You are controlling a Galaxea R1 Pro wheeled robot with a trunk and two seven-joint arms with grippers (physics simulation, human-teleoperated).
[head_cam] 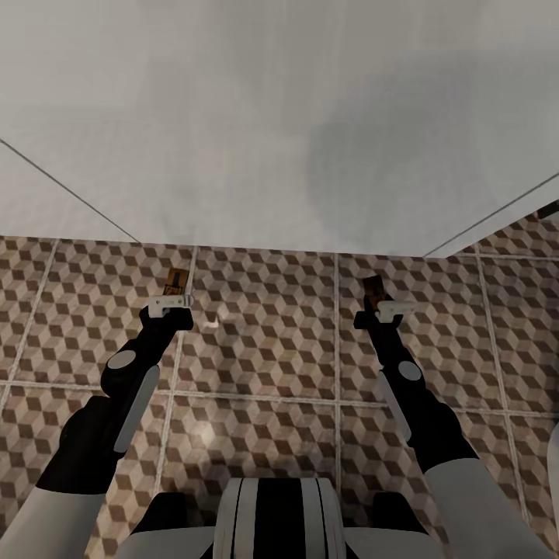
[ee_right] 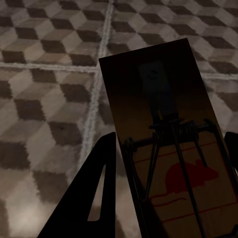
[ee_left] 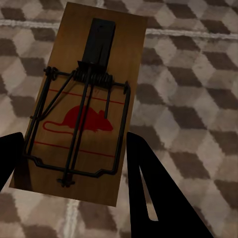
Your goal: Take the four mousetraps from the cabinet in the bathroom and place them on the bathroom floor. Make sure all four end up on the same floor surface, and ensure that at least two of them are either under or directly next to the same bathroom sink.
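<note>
Left gripper (head_cam: 172,301) clamped on one mousetrap (head_cam: 176,280), held above the bathroom floor (head_cam: 272,341). Right gripper (head_cam: 380,309) clamped on second mousetrap (head_cam: 374,289), likewise above tiles. Both traps near base of plain white wall (head_cam: 256,116). Red mouse mark visible on each.

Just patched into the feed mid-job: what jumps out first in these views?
Each gripper holds a mousetrap: the left gripper is shut on the left mousetrap, whose red mouse print and dark spring bar face the left wrist camera, and the right gripper is shut on the right mousetrap, which looks darker and shaded. Both arms reach forward over the cube-patterned bathroom floor, close to a plain pale wall ahead.
</note>
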